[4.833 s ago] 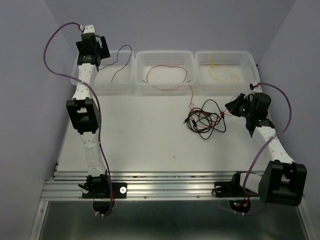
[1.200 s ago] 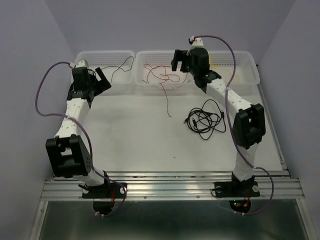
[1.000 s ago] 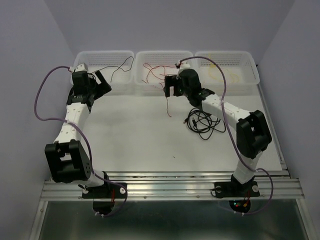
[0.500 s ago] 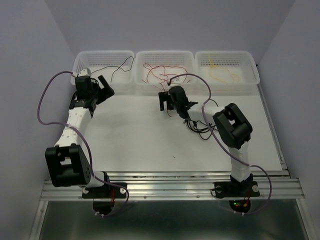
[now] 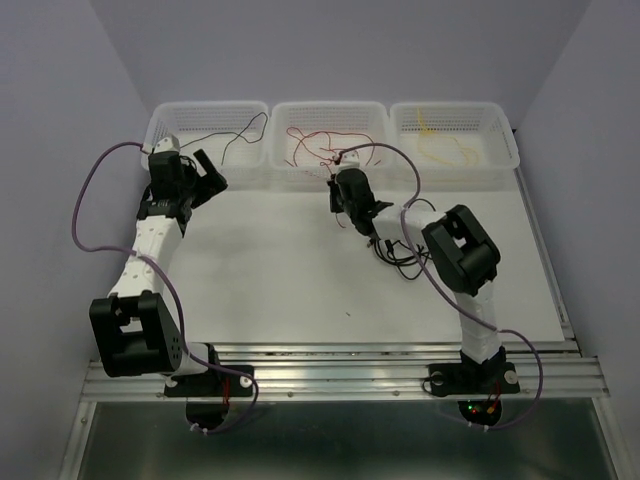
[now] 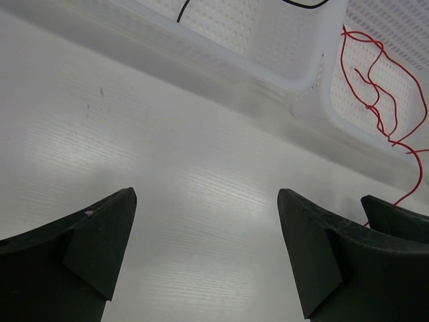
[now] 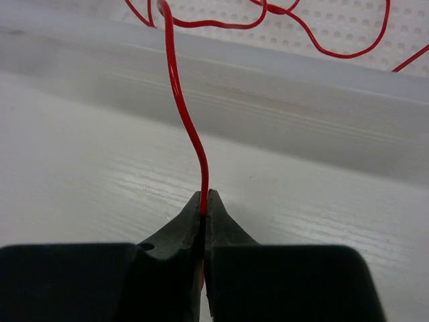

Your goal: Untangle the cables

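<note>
My right gripper (image 7: 205, 201) (image 5: 345, 192) is shut on the red cable (image 7: 175, 87), low over the table in front of the middle basket (image 5: 328, 110). The red cable (image 5: 318, 145) runs up over the basket's front wall and lies looped inside; it also shows in the left wrist view (image 6: 379, 100). A black cable (image 5: 408, 252) lies coiled on the table by the right arm. Another black cable (image 5: 243, 135) lies in the left basket (image 5: 205, 112). The yellow cable (image 5: 440, 140) lies in the right basket (image 5: 455, 110). My left gripper (image 6: 204, 228) (image 5: 205, 175) is open and empty before the left basket.
Three clear plastic baskets stand in a row along the table's back edge. Thick purple cables (image 5: 85, 200) loop off both arms. The white table (image 5: 280, 270) ends at a metal rail (image 5: 330, 360) in front.
My right gripper has come down from the middle basket to the table in front of it, holding the red cable's tail. My left arm has drawn back a little from the left basket.
</note>
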`<state>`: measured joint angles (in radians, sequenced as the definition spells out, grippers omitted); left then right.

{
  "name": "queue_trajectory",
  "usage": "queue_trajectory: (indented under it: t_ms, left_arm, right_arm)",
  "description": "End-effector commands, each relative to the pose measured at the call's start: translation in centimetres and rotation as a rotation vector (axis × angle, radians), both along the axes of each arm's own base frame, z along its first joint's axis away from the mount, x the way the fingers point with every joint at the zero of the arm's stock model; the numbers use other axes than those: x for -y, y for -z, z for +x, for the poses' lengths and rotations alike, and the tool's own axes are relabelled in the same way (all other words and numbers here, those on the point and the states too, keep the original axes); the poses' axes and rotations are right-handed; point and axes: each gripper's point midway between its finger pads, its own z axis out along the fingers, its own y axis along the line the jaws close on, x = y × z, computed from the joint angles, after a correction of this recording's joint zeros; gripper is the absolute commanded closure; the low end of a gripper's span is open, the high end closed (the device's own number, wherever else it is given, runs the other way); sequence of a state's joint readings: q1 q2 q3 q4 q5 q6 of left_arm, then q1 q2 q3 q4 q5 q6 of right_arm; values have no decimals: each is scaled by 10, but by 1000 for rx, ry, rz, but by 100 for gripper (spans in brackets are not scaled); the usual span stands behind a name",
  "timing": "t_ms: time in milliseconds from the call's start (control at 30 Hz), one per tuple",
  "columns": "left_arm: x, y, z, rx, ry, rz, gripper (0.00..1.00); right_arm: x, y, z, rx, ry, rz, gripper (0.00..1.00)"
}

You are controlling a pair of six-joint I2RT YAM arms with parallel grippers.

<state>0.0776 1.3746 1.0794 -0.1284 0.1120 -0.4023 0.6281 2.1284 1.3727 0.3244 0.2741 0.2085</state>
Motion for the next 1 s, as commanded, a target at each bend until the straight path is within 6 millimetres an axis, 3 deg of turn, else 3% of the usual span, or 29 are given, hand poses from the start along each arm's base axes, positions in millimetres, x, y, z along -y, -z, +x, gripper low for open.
queue_trajectory:
  t_ms: [0,100,167,200,267,300,333,367,400,433,500,533,567,600,633,667,700,733,800,967]
  left_arm:
    - [1,-32,1,95,0,13,1]
    - [2,-36,1,107,1,10,1]
    - [2,-36,1,109,2,9,1]
    - [2,-37,2,112,0,9,1]
    - [1,-38,2,115,1,14,1]
    - [1,-37,2,113,0,14,1]
    - [1,-37,3,115,-1,17,1]
    - [1,-38,4,118,1,20,1]
    - [0,-38,4,116,3,21,1]
    - [1,-37,4,115,5,21,1]
    - [1,-38,6,116,9,22,1]
    - [2,-39,7,118,12,21,1]
    - [2,-40,7,121,13,20,1]
    - [2,-39,8,121,13,20,1]
    - [2,-37,9,117,15,20,1]
    - [2,-38,10,118,15,21,1]
    - [2,-38,11,118,15,23,1]
    - [2,-38,11,117,14,21,1]
    - [2,-38,12,115,17,18,1]
    - [6,-44,13,130,33,7,1]
  right_arm:
    - [-5,-114,5,164,-23,102,99]
    - [-9,-157,4,216,-50,131,99]
    - [-18,-172,6,246,-98,136,99]
    - [-18,-192,16,279,-89,156,99]
    - [-19,-202,30,297,-91,166,99]
    - [-14,-193,44,290,-72,156,99]
    - [-13,-210,55,326,-62,175,99]
    - [-3,-210,69,336,-41,168,99]
    - [-3,-191,82,318,-33,151,99]
    - [-2,-206,93,355,-29,164,99]
    - [2,-202,111,368,-12,162,99]
    - [5,-178,125,350,-9,131,99]
    - [2,-194,132,390,-9,138,99]
    - [4,-190,138,399,8,123,99]
    - [0,-185,148,409,10,117,99]
    - [-2,-167,150,381,2,95,98]
    - [-5,-178,152,395,-3,105,87]
    - [-6,-176,154,392,-8,105,71]
    - [-7,-176,153,384,-15,104,30]
    - [4,-194,137,378,2,104,3]
